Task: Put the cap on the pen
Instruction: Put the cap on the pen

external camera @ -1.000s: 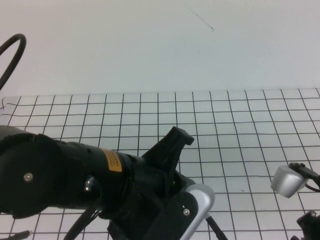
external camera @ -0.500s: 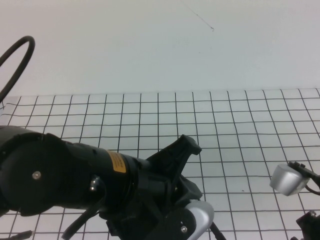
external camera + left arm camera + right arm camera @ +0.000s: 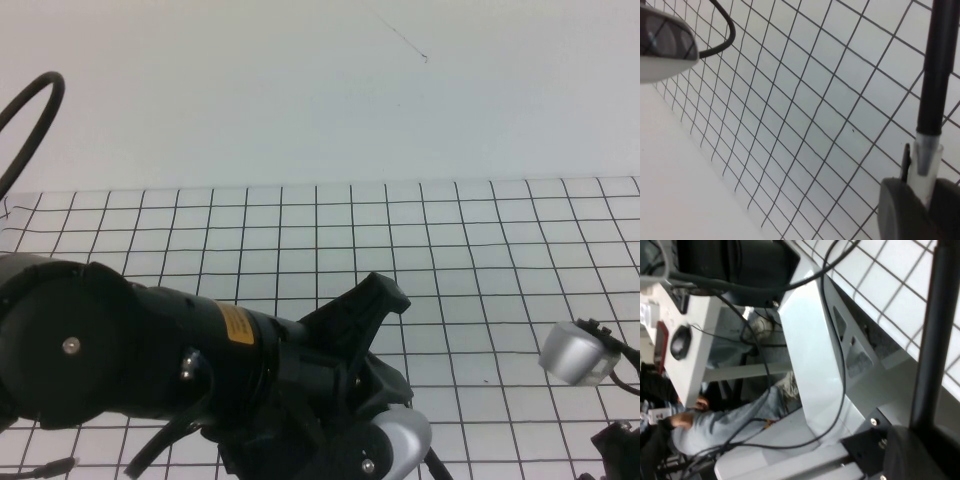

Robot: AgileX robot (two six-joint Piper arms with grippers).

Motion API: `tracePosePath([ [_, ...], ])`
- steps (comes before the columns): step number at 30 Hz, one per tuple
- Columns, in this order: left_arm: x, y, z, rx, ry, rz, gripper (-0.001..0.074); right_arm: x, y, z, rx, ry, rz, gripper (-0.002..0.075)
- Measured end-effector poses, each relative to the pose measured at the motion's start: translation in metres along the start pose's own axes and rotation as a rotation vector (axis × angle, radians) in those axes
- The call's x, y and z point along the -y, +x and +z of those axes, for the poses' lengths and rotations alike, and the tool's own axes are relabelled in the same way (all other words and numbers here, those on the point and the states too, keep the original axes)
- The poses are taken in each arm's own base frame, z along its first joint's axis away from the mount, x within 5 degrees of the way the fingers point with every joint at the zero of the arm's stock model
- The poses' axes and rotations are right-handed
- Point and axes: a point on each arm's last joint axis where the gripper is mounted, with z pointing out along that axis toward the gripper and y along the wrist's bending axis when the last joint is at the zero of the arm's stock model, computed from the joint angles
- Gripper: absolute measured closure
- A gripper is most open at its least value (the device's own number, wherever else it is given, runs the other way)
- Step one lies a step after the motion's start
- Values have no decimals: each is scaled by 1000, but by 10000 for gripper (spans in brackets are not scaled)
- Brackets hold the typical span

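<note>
Seen from above, the left arm [image 3: 150, 375] looms low over the gridded tabletop [image 3: 450, 260]. In the left wrist view, the left gripper [image 3: 922, 210] has its jaws clamped on a clear-collared black stick. In the right wrist view, the right gripper [image 3: 920, 452], jaws together, grips the pen [image 3: 935, 335].

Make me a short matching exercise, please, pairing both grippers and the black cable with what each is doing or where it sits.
Things:
1. left gripper
2. right gripper
3. black cable

States:
A. arches at the far left of the high view
B. at the near right edge, shut on a plain black stick
C. over the grid's near middle, closed on a black stick with a clear end

Pairs: 1-C, 2-B, 3-A
</note>
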Motion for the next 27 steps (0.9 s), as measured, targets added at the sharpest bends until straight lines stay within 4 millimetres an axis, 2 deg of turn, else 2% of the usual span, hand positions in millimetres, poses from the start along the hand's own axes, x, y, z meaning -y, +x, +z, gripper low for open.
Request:
tracePosePath([
  [12, 0, 0, 0, 1, 4, 4, 660, -1, -16, -1, 173, -9, 35, 729],
  [27, -1, 2, 0, -18, -10, 8, 661, 1, -28, -4, 310, 4, 48, 729],
])
